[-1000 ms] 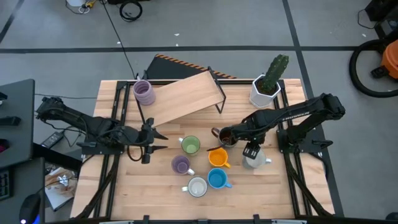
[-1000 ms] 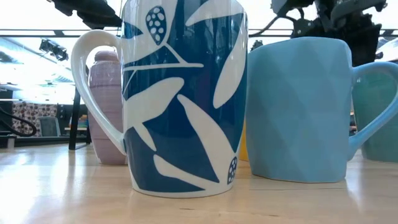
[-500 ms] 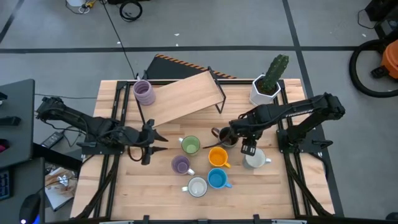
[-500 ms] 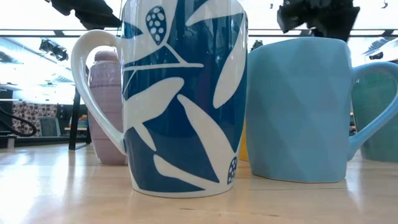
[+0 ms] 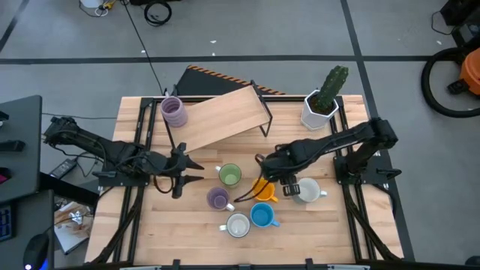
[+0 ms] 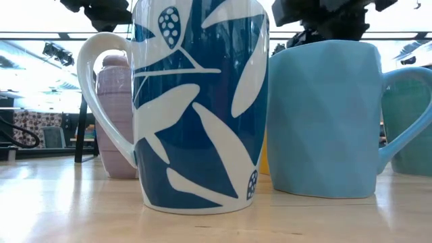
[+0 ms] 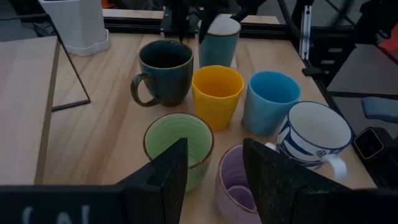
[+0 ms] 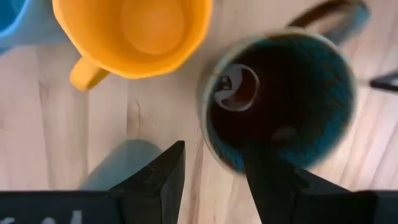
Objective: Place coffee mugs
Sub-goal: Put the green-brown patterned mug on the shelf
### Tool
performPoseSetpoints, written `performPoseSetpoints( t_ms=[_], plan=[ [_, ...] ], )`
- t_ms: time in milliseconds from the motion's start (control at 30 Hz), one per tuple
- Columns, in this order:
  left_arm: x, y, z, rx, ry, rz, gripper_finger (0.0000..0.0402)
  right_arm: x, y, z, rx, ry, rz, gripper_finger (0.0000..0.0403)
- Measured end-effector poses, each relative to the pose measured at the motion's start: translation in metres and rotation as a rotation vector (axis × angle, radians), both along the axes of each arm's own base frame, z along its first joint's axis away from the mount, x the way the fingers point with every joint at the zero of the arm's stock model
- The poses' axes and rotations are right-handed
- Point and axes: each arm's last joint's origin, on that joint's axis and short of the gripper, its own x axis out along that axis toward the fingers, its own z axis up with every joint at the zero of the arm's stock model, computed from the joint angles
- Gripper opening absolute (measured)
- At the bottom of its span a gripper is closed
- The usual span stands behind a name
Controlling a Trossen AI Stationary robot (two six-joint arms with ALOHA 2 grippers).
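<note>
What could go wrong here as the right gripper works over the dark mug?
The right gripper hovers above the dark mug with its fingers apart, close to the orange mug. Coming down, a finger could hit the rim and tip the mug, or push the orange mug against its neighbours.

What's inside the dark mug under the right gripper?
The dark brown mug looks empty: dark glazed interior with a light reflection. The right gripper hovers over its rim, jaws open, hiding part of it.

Pretty cramped mid-table: the green mug (image 5: 229,175), orange mug (image 5: 262,189), blue mug (image 5: 261,216) and dark brown mug (image 7: 165,70) sit bunched together, narrow gaps only. Bare table (image 5: 315,232) along the front-right edge.
</note>
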Motion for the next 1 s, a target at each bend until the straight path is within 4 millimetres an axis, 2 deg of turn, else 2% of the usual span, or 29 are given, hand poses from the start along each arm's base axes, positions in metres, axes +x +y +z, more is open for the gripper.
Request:
performPoseSetpoints(
  t_ms=[267, 400, 767, 1000],
  plan=[
    [0.000, 0.000, -0.001, -0.028, 0.007, 0.012, 0.0160, 0.016, 0.002, -0.029, -0.050, 0.138, 0.121, 0.0167],
    [0.000, -0.001, -0.001, -0.040, 0.012, -0.013, 0.0160, 0.022, -0.002, -0.038, -0.055, 0.164, 0.119, 0.0151],
    [-0.001, -0.004, -0.002, -0.059, 0.030, -0.086, 0.0160, 0.025, -0.012, -0.038, 0.010, 0.155, 0.114, 0.0044],
    [-0.003, -0.007, -0.002, -0.032, 0.034, -0.124, 0.0160, 0.017, -0.012, -0.028, 0.014, 0.159, 0.109, 0.0042]
  ],
)
